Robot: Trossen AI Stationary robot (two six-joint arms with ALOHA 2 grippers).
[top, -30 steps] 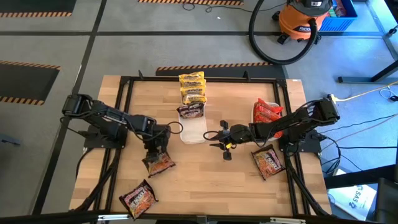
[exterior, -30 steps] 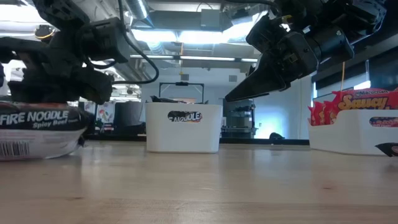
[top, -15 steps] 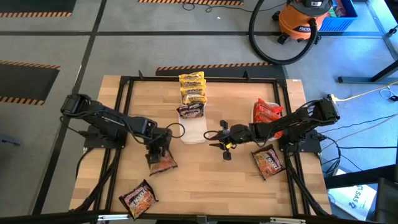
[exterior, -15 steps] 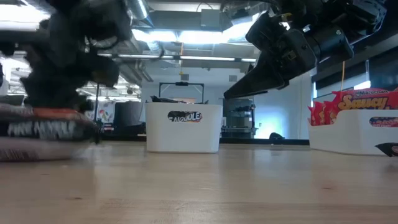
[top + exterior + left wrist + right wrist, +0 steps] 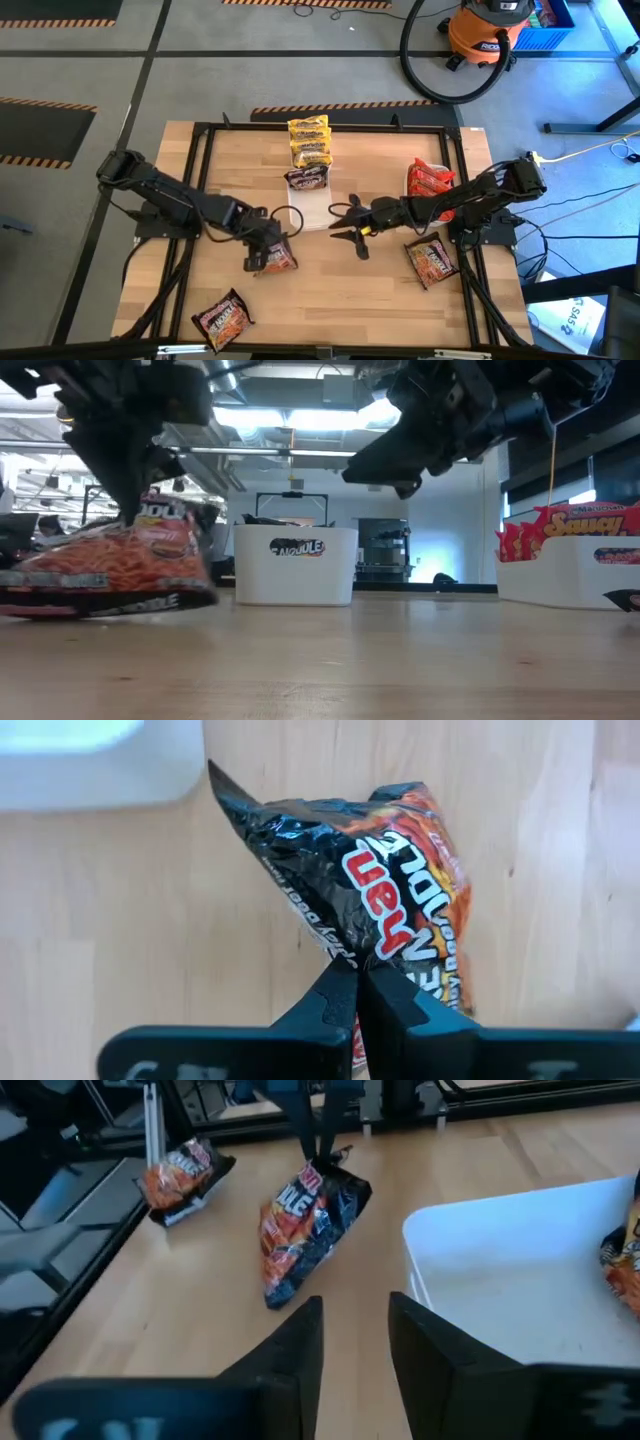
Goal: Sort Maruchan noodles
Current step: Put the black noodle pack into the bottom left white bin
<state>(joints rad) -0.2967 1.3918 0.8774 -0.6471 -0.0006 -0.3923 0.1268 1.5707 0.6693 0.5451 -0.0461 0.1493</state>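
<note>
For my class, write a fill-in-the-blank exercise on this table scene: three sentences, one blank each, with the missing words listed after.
1. The left gripper is shut on a dark noodle packet, pinching it by its ____.
2. The right gripper hangs with its fingers ____, holding nothing.
3. The yellow packets lie in the far end of the ____ tray at the middle.

Missing words: edge; open; white

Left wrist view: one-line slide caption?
Left gripper shut on the edge of a dark noodle packet, white tray at the frame's corner.
</note>
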